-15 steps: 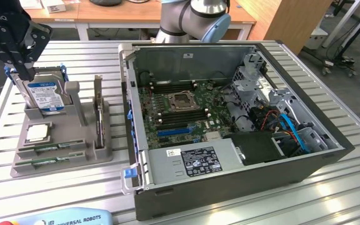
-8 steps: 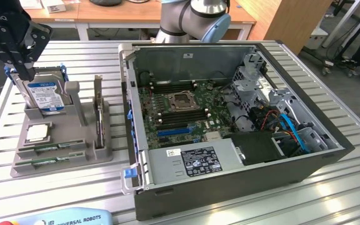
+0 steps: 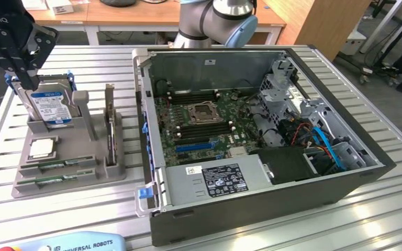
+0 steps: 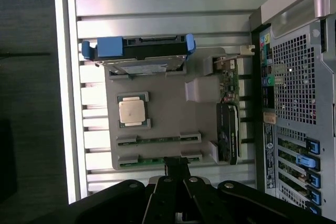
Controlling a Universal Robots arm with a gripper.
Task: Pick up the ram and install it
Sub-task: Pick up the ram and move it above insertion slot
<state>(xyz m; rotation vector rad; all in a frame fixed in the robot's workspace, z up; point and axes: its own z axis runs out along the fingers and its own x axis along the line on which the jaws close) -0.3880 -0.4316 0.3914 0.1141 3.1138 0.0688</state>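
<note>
Closed and seemingly empty, the pincer (image 3: 28, 82) hangs over the grey holder (image 3: 79, 152) on the desk (image 3: 368, 212), the ram (image 3: 54, 179) untouched in its slot; the pick is at approach, and a grasp calls for jaws parted and squared to the stick.

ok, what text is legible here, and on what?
"OBOTIQ", start cut off by the frame: black gripper.
"UNIVERSAL ROBOTS": pale blue pendant.
Too small to read: blue-white label on the silver hard drive; black label on the grey power supply box.
</note>
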